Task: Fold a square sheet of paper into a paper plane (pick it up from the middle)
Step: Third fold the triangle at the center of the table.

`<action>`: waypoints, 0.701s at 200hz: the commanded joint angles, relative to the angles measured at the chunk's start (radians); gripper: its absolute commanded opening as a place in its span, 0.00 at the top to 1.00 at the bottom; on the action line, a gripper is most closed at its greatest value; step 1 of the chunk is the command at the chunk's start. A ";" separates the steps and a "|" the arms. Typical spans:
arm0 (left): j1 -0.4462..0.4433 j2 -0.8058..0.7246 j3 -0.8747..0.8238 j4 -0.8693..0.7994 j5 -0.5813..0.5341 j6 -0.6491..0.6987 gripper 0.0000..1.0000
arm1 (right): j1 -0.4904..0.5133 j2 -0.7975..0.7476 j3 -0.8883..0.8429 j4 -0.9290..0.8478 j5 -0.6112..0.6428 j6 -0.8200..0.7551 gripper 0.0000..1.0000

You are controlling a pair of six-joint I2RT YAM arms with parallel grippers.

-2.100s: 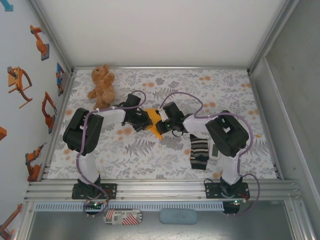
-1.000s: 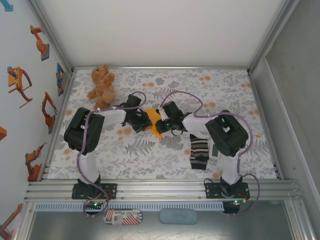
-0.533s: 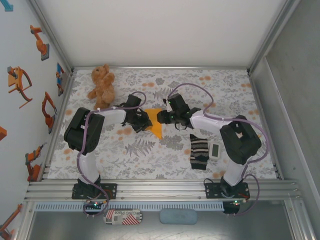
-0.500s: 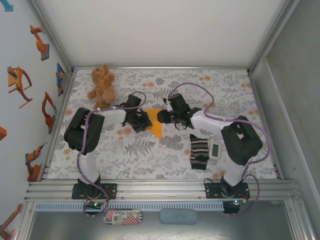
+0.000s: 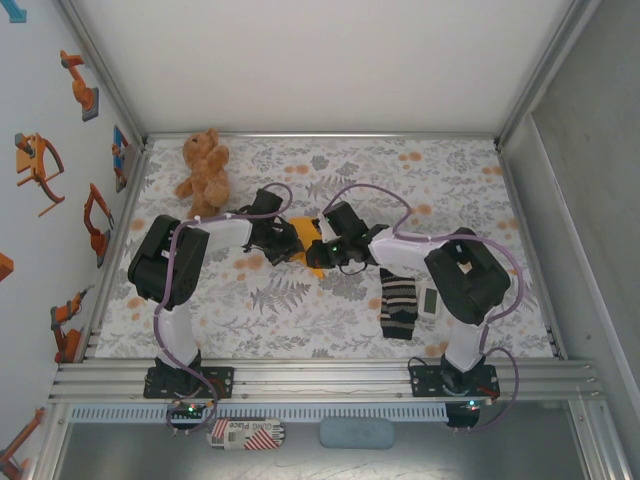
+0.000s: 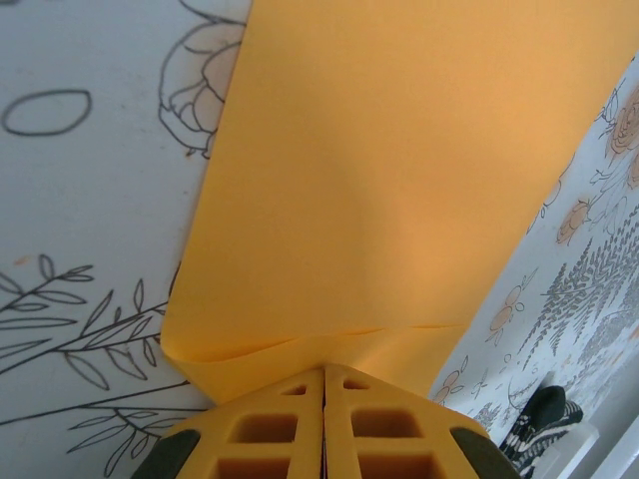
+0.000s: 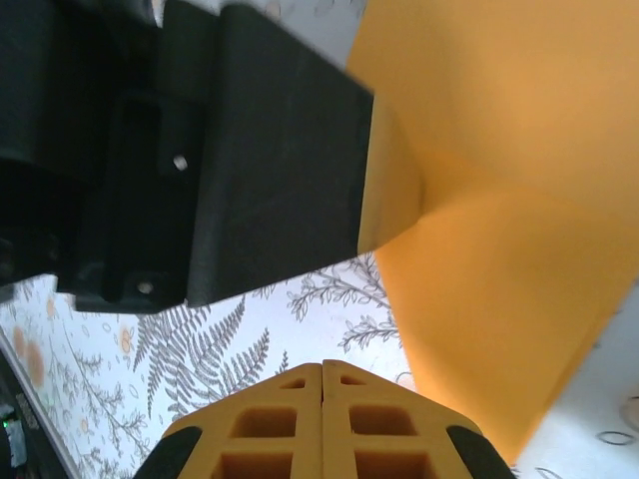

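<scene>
Currently, locate square sheet of paper (image 5: 305, 232), partly folded, at centre of desk (image 5: 300, 310) in top view, with long axis roughly top to bottom of frame. Note left jaws pressed together, pinching its folded edge. Note right jaws pressed together on nothing; paper toward upper right of right wrist view, just beside tips. Spread them before any regrasp.

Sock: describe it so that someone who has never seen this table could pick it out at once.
On the flowered table, look at the near right part, just left of the right arm. The sock lies flat there beside a small white device. It alone is banded black and white; the paper is orange and the bear brown.
</scene>
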 commanded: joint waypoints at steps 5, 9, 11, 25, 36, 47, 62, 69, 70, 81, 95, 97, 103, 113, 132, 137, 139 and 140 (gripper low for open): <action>0.003 0.057 -0.037 -0.107 -0.091 -0.004 0.93 | 0.000 0.034 0.027 -0.007 -0.028 0.007 1.00; 0.004 0.055 -0.036 -0.109 -0.090 -0.005 0.93 | 0.000 0.037 0.028 -0.008 -0.027 0.003 1.00; 0.004 0.055 -0.037 -0.109 -0.089 -0.005 0.93 | 0.000 0.039 0.027 -0.007 -0.027 0.003 1.00; 0.003 0.055 -0.038 -0.109 -0.090 -0.004 0.93 | 0.000 0.052 0.034 -0.012 -0.020 -0.001 1.00; 0.003 0.054 -0.038 -0.109 -0.088 -0.003 0.93 | -0.001 0.058 0.037 -0.018 -0.009 -0.005 1.00; 0.003 0.056 -0.037 -0.109 -0.086 -0.003 0.93 | -0.001 0.065 0.043 -0.023 -0.008 -0.010 1.00; 0.003 0.057 -0.037 -0.109 -0.084 -0.002 0.93 | -0.001 0.075 0.051 -0.034 -0.007 -0.013 1.00; 0.004 0.057 -0.037 -0.109 -0.082 -0.003 0.93 | -0.001 0.076 0.051 -0.035 -0.002 -0.015 1.00; 0.003 0.057 -0.037 -0.109 -0.082 -0.003 0.93 | -0.001 0.077 0.051 -0.035 -0.002 -0.015 1.00; 0.004 0.057 -0.037 -0.109 -0.082 0.000 0.93 | -0.001 0.079 0.054 -0.038 0.003 -0.019 1.00; 0.005 0.058 -0.036 -0.108 -0.080 0.000 0.93 | -0.001 0.084 0.056 -0.042 0.008 -0.019 1.00; 0.005 0.059 -0.035 -0.108 -0.081 0.000 0.93 | -0.001 0.085 0.057 -0.044 0.009 -0.019 1.00; 0.005 0.060 -0.035 -0.109 -0.079 0.001 0.93 | -0.001 0.087 0.058 -0.046 0.010 -0.019 1.00; 0.006 0.060 -0.033 -0.109 -0.079 0.000 0.93 | -0.001 0.090 0.058 -0.050 0.014 -0.019 1.00; 0.005 0.060 -0.035 -0.109 -0.080 0.001 0.93 | -0.001 0.093 0.054 -0.052 0.019 -0.020 1.00; 0.006 0.060 -0.035 -0.109 -0.081 0.000 0.93 | -0.001 0.095 0.053 -0.052 0.017 -0.020 1.00; 0.005 0.060 -0.035 -0.108 -0.080 0.000 0.93 | -0.001 0.095 0.052 -0.052 0.016 -0.019 1.00; 0.005 0.061 -0.035 -0.109 -0.080 0.001 0.93 | -0.001 0.096 0.053 -0.052 0.015 -0.020 1.00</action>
